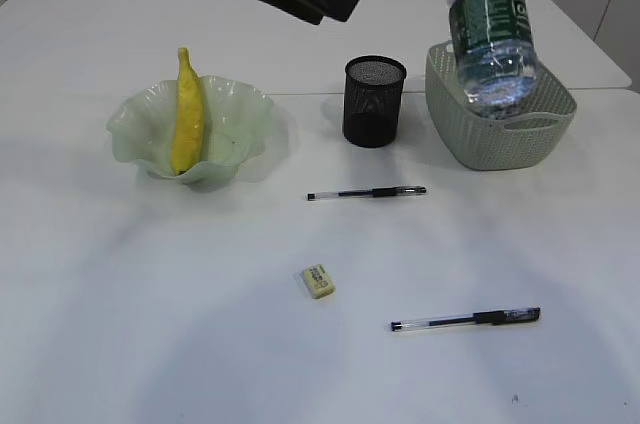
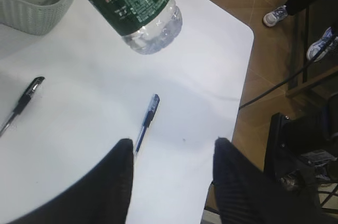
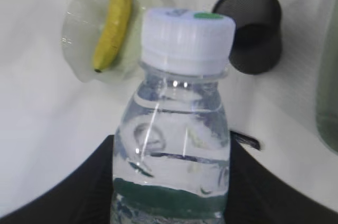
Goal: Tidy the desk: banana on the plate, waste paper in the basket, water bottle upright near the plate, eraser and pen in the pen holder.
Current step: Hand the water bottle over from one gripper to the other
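Right fingers point(image 3: 169, 182) are clamped on the water bottle point(image 1: 490, 34), which hangs in the air over the basket point(image 1: 500, 129) at about 2 o'clock on the desk point(image 1: 150, 324). Left fingers point(image 2: 174, 176) sit partly spread with nothing between them, up above the desk. Banana point(image 1: 187, 114) is already lying in the plate point(image 1: 130, 129) at 10 o'clock. Pen holder point(image 1: 374, 101) stands between plate and basket, with one pen point(image 1: 367, 193) just below it, the eraser point(image 1: 317, 281) near the middle, and a second pen point(image 1: 466, 319) around 5 o'clock.

The white counter point(image 1: 120, 324) carries the plate point(image 1: 240, 114), pen holder point(image 1: 374, 104), basket point(image 1: 500, 139), two pens point(image 1: 366, 193) point(image 1: 466, 319) and the eraser point(image 1: 317, 281).
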Robot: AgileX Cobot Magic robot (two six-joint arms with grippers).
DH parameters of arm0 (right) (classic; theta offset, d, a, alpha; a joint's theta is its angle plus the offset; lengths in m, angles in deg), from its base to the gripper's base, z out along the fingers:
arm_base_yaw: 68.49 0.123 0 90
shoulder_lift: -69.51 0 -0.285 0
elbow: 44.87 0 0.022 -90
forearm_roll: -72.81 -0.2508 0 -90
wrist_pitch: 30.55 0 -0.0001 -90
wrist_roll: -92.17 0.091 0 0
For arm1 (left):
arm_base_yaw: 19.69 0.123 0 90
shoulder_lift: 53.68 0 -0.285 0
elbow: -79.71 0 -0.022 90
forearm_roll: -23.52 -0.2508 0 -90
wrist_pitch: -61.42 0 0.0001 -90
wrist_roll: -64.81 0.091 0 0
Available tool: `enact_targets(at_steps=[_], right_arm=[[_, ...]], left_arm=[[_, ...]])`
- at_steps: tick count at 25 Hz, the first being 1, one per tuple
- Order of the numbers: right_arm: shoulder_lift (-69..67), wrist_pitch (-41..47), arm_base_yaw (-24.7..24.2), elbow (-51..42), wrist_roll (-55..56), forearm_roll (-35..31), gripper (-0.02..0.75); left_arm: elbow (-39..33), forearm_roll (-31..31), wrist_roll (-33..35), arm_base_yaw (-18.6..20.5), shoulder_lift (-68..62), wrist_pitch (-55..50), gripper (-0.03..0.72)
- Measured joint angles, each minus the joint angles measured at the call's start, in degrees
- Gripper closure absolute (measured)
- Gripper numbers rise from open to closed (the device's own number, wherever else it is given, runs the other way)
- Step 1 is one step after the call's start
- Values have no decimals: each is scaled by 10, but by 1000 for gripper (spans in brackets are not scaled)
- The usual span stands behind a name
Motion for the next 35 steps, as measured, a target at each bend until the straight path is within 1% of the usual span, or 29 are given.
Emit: enact_targets(at_steps=[8,16,21,24,29,35], right_arm=[[0,1,0,31,-70,-140,353],[0,1,0,32,-138,-206,354],[0,1,0,33,-235,-248,354],[1,1,0,35,-297,-261,354],[1,1,0,35,-320,-272,354],[1,1,0,35,-360,-341,354]], left_arm=[[0,7,0,0,0,34,340],[0,18,0,0,0,106,340],[0,19,0,0,1,145,341],[0,20,0,10,1,147,340],[0,20,0,42,1,147,341],[0,20,0,80,1,128,341]])
